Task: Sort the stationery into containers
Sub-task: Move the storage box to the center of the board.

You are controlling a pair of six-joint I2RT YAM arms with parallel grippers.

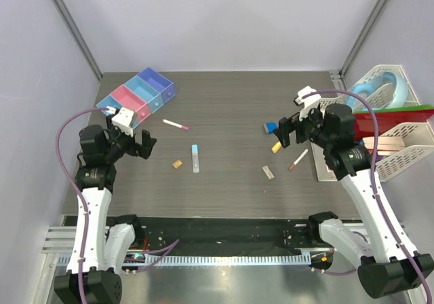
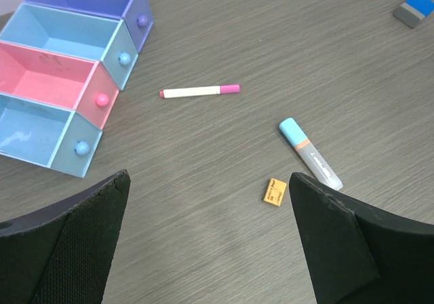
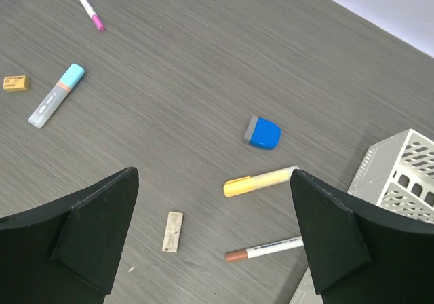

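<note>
Your left claw (image 1: 131,136) stood wide by the containers (image 1: 146,104). Your right claw (image 3: 213,174) stood wide near the yellow marker (image 3: 261,181).

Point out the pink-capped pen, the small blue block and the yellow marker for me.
pink-capped pen (image 2: 200,91): left wrist view, middle of the white barrel.
blue block (image 3: 266,134): right wrist view, on its blue body.
yellow marker (image 3: 261,180): right wrist view, mid-barrel.
</note>
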